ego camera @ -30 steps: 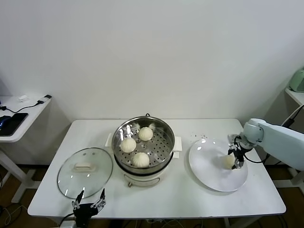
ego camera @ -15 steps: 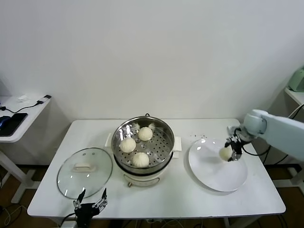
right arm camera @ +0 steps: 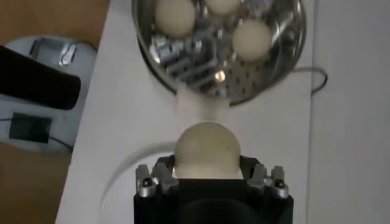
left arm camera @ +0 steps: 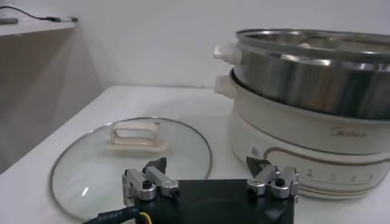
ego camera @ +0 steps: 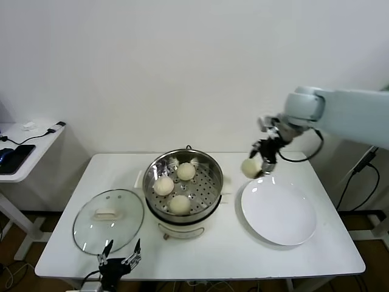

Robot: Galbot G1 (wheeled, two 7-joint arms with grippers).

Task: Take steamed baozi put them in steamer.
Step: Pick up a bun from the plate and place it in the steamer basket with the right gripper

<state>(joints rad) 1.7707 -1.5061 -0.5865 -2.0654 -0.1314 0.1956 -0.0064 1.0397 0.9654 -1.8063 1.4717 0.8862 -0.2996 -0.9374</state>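
The shiny steel steamer (ego camera: pixel 209 163) stands mid-table on its white base and holds three pale baozi (ego camera: pixel 186 171) (ego camera: pixel 163 185) (ego camera: pixel 179 204) on the perforated tray. My right gripper (ego camera: pixel 260 163) is shut on a fourth baozi (ego camera: pixel 250 167) and holds it in the air above the table, between the steamer and the white plate (ego camera: pixel 278 212). In the right wrist view the held baozi (right arm camera: pixel 206 150) sits between the fingers, with the steamer (right arm camera: pixel 183 67) beyond. My left gripper (ego camera: pixel 119 263) is open and idle at the table's front edge, near the glass lid (ego camera: pixel 108 219).
The white plate lies at the right of the table with nothing on it. The glass lid (left arm camera: pixel 131 159) lies flat left of the steamer (left arm camera: pixel 304 85). A side table (ego camera: pixel 24 146) with cables and a phone stands at the far left.
My right gripper has lifted the baozi off the white plate and carried it up and left, toward the steamer. The left arm has moved only slightly.
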